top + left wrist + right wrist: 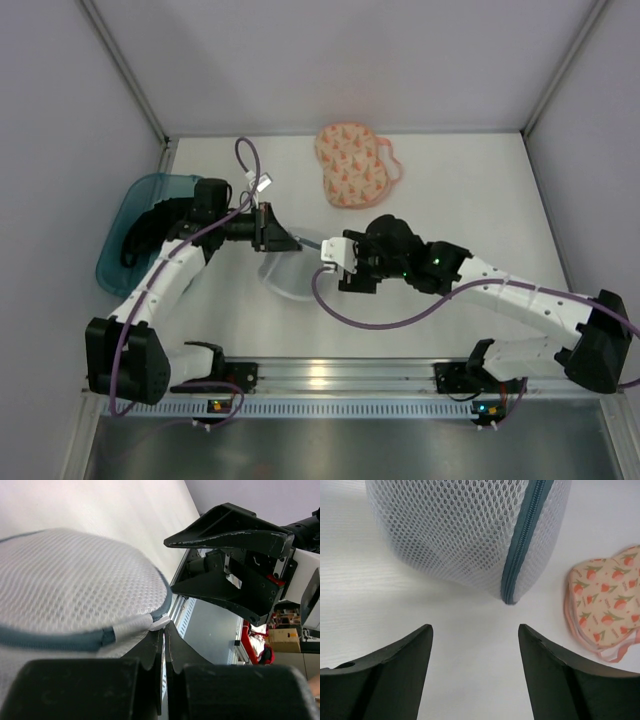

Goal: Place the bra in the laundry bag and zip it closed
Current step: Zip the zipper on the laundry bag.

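A: Left side first. What's logged?

B: Teal bin (112,255) at the table's (470,200) left edge, with the left arm running just beside it. The left gripper (164,630) reaches toward centre. Its fingers are drawn together to a hairline gap, tips pinched on a small white tab at the edge of the laundry bag (75,590).

A: Is the tab at the zip?

B: Yes, where the grey-blue zip band ends. The bag is white mesh and domed, held up off the table at centre, between the two grippers.

A: Zip state?

B: In the right wrist view the zip (520,545) runs down the bag's side with its teeth meshed along the visible stretch. The far end is out of view, so I cannot tell for the whole length.

A: Right gripper?

B: The right gripper (475,630) has its fingers spread wide with nothing between them. It hangs over bare table just beside the bag's lower end, not touching it.

A: And the bra?

B: The bra (350,165) is outside the bag. It is peach with an orange print and pink straps, and lies flat on the table toward the back, apart from the bag and from both grippers.
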You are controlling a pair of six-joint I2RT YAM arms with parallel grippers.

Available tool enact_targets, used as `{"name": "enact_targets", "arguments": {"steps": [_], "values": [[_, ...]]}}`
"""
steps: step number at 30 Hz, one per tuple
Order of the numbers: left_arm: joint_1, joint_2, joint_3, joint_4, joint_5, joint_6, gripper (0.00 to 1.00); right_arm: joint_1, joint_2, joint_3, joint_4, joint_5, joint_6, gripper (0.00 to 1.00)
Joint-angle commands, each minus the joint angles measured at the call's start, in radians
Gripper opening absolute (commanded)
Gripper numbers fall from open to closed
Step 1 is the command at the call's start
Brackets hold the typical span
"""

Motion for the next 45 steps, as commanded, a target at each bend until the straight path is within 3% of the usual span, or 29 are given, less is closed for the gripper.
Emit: {"name": "enact_targets", "arguments": {"steps": [1, 7, 12, 15, 18, 19, 22, 35, 38, 39, 43, 45], "values": [[0.0, -0.027, 0.032, 0.058, 0.03, 0.009, 0.0, -0.011, 0.051, 0.141, -0.023, -0.051, 0.071, 0.7], [-0.02, -0.036, 0.012, 0.056, 0.022, 0.009, 0.0, 0.001, 0.152, 0.29, -0.031, -0.111, 0.089, 0.68], [-0.023, -0.044, 0.005, 0.056, 0.029, 0.006, 0.0, 0.009, 0.22, 0.328, -0.025, -0.183, 0.066, 0.67], [-0.026, -0.051, 0.004, 0.056, 0.039, 0.009, 0.0, 0.017, 0.249, 0.33, -0.017, -0.178, 0.055, 0.61], [-0.027, -0.06, -0.005, 0.056, 0.046, 0.021, 0.0, 0.017, 0.264, 0.321, -0.002, -0.126, 0.046, 0.38], [-0.027, -0.066, -0.013, 0.056, 0.051, 0.023, 0.0, 0.017, 0.263, 0.302, 0.004, -0.116, 0.038, 0.22], [-0.026, -0.076, -0.031, 0.056, 0.051, 0.02, 0.0, 0.006, 0.229, 0.261, 0.012, -0.106, 0.033, 0.0], [0.028, -0.036, -0.021, 0.058, 0.069, 0.044, 0.0, -0.003, 0.037, 0.092, -0.009, -0.05, 0.012, 0.0], [0.025, -0.036, 0.011, 0.056, 0.112, 0.058, 0.18, -0.005, 0.028, 0.113, -0.02, -0.031, 0.027, 0.0], [0.025, -0.05, 0.024, 0.056, 0.117, 0.061, 0.31, -0.008, 0.024, 0.123, -0.031, -0.03, 0.03, 0.0], [0.026, -0.091, 0.041, 0.056, 0.102, 0.074, 0.51, -0.055, -0.022, 0.132, -0.08, -0.017, 0.027, 0.0], [0.026, -0.114, 0.041, 0.058, 0.063, 0.077, 0.66, -0.089, -0.061, 0.135, -0.116, -0.005, 0.021, 0.0]]}}
